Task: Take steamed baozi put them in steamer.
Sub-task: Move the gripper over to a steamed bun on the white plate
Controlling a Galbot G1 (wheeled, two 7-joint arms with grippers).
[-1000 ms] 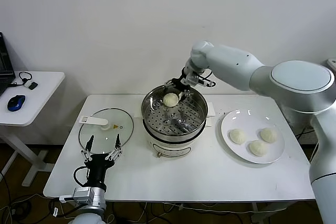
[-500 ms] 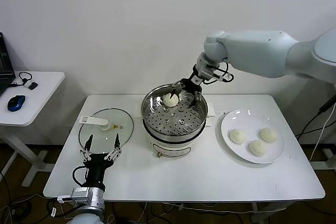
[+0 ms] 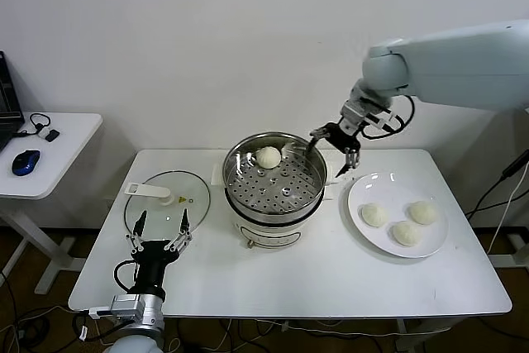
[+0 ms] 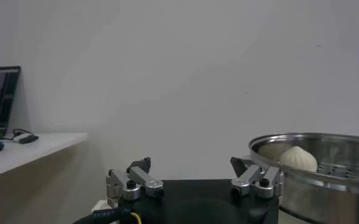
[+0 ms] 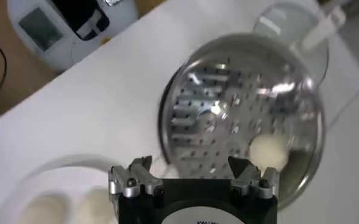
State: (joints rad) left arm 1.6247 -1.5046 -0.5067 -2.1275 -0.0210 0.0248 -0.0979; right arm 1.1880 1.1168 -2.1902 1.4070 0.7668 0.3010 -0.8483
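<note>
Where perforated, steamer (image 3: 274, 181): shiny steel.

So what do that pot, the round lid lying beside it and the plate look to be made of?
The steamer looks like polished stainless steel: shiny, mirror-like walls and a perforated metal tray. The lid seems to be clear glass, since the table shows through it, with a white, probably plastic, handle. The plate is glossy white, likely ceramic, though it could be melamine.
</note>
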